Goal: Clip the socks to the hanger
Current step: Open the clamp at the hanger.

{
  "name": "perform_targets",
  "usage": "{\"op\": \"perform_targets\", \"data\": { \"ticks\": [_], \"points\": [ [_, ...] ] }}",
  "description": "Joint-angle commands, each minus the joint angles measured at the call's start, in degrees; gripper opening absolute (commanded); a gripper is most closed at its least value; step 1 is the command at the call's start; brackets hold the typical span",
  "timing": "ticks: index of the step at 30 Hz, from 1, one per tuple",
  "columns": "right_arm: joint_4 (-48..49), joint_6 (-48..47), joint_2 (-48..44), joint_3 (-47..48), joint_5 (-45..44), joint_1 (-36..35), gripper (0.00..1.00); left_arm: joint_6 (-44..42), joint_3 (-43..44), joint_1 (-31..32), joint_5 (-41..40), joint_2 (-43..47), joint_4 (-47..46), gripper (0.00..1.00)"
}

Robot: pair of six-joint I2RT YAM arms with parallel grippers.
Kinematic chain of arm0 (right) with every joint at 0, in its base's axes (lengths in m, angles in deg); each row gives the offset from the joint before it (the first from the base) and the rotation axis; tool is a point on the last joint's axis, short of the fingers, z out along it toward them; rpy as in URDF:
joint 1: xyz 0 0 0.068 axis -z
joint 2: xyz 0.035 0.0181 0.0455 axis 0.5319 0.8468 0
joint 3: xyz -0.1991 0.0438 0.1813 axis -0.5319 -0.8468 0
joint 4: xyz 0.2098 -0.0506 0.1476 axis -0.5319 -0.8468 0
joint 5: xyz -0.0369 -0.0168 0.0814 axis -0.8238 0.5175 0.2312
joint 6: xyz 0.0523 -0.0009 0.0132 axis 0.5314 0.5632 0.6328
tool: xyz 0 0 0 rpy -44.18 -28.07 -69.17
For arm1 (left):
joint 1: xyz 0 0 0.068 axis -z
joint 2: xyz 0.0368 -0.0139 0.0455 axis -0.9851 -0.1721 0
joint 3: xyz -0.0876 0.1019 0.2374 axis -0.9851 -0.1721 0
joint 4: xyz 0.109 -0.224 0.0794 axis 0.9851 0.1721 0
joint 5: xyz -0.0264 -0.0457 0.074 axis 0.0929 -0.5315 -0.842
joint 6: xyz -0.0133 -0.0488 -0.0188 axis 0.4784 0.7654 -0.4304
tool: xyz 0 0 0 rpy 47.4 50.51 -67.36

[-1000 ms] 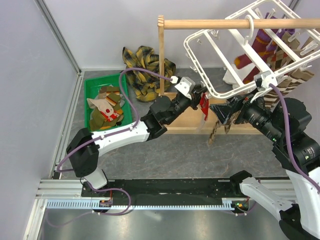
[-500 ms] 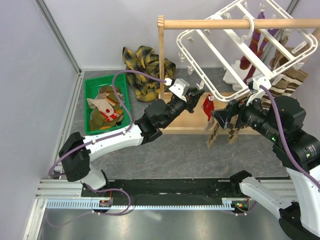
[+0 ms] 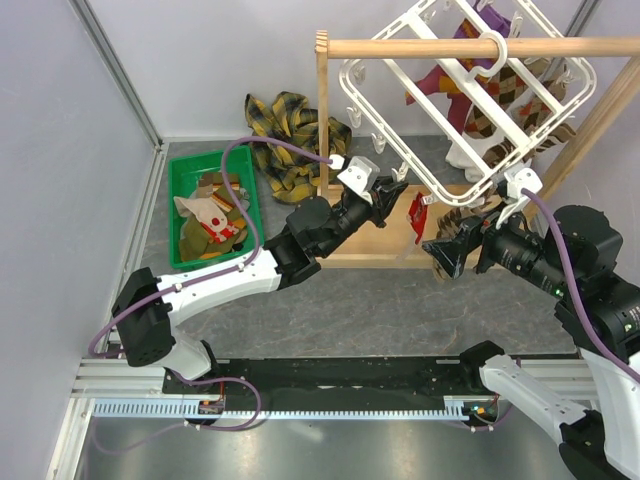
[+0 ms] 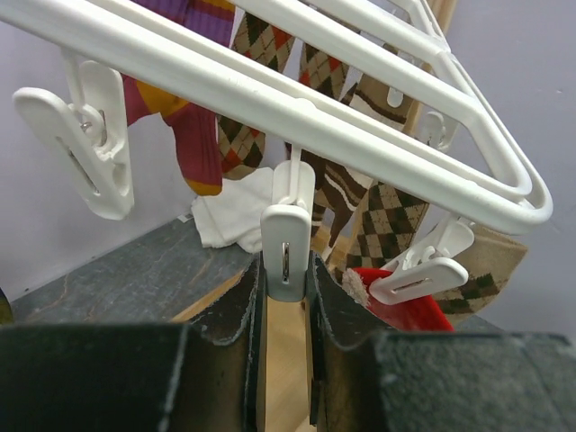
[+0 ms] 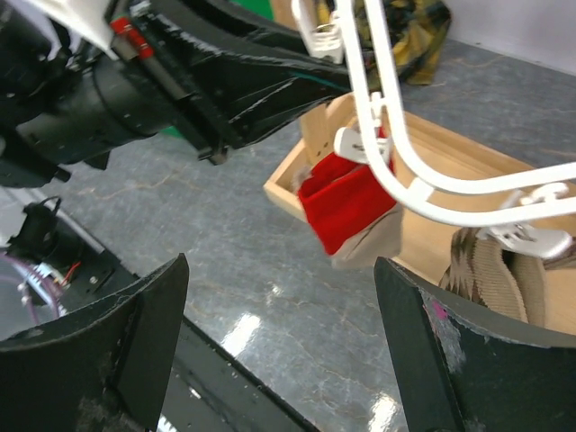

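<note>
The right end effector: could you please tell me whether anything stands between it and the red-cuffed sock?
Nothing visible does. The open right end effector faces the red-cuffed sock hanging from the hanger across free space.

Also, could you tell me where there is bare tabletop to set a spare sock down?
The widest bare tabletop lies between the wooden rack's base, the black rail at the arm bases and the right arm. Crowded: the hanger's near corner, where the left pincer grips a clip, the open right pincer hovers, and a red-trimmed sock dangles.
</note>
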Motion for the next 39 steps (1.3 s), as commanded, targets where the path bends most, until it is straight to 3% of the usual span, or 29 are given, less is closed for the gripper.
{"op": "perform_targets", "data": {
  "ticks": [1, 8, 13, 27, 39],
  "points": [
    [0.81, 0.02, 0.80, 2.62, 7.25, -0.16, 0.90, -1.40, 1.14, 0.46, -0.40, -0.12, 4.93, 0.02],
    [11.60, 7.49, 2.38, 0.51, 12.28, -0.16, 0.90, -1.23, 1.76, 1.25, 0.48, -0.91, 6.51, 0.02],
    [15.57, 10.57, 6.25, -1.24, 10.97, -0.16, 0.89, -2.63, 1.93, 2.30, 0.39, -1.00, 7.13, 0.02],
    [28.58, 16.02, 4.14, -10.82, -13.02, -0.16, 0.89, -9.92, 1.41, 5.29, 1.71, -0.73, 7.04, 0.02],
    [34.64, 16.46, 3.53, -14.78, -18.22, -0.08, 0.81, -13.88, 2.64, 6.87, 6.37, -1.43, 7.48, 0.02]
  ]
}}
